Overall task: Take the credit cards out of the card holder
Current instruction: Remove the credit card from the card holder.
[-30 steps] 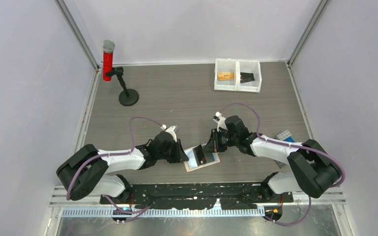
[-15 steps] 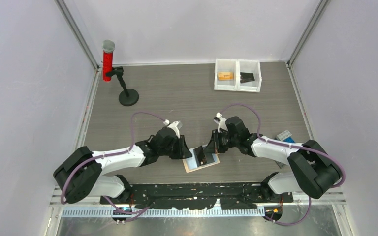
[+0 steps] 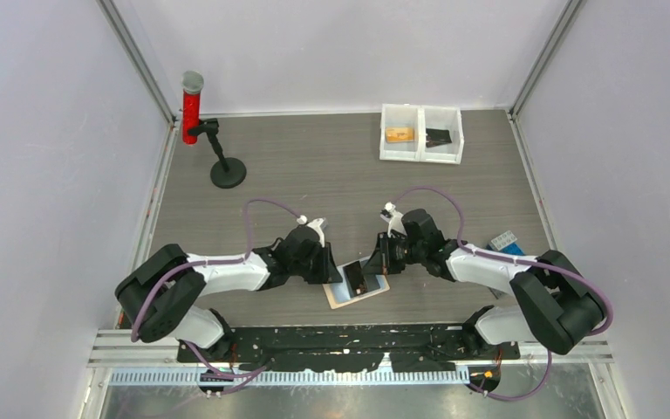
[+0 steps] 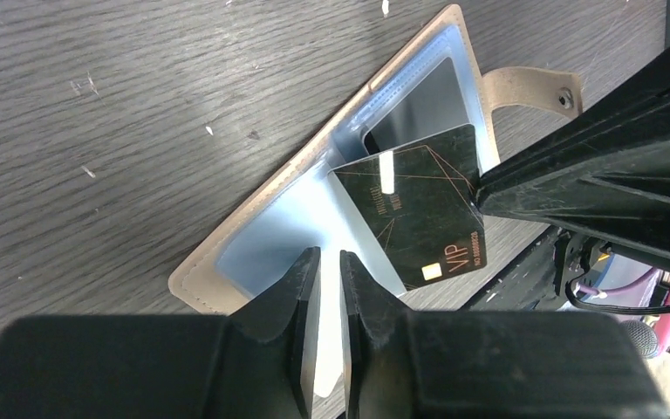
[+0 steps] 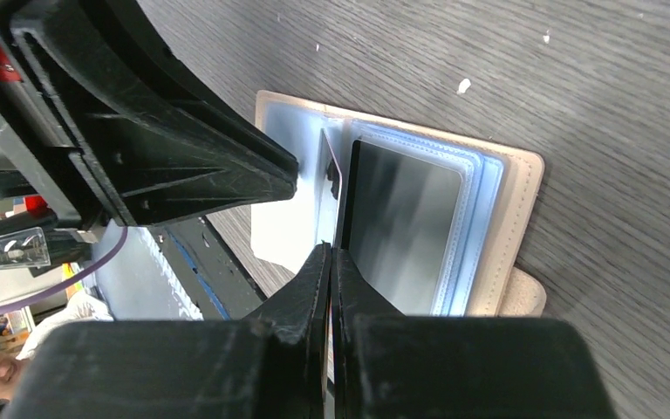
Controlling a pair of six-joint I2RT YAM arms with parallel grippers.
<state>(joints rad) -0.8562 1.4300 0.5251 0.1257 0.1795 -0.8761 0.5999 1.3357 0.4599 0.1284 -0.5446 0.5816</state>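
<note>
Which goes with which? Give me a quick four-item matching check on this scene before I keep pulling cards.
Things:
1. black VIP-printed credit card
2. tan leather-like bifold card holder
3. small orange-tan block
4. red cylinder

Places:
A. left compartment of the white bin
B. on the black stand, far left
C. lying open on the grey wood-grain table
D. askew across the open holder

Pairs: 1-D, 2-C, 3-A, 4-B

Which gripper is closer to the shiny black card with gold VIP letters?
Right. The right gripper pinches a corner of the black VIP card. The left gripper sits just beside it, over the tan leather card holder's pale blue pocket.
</note>
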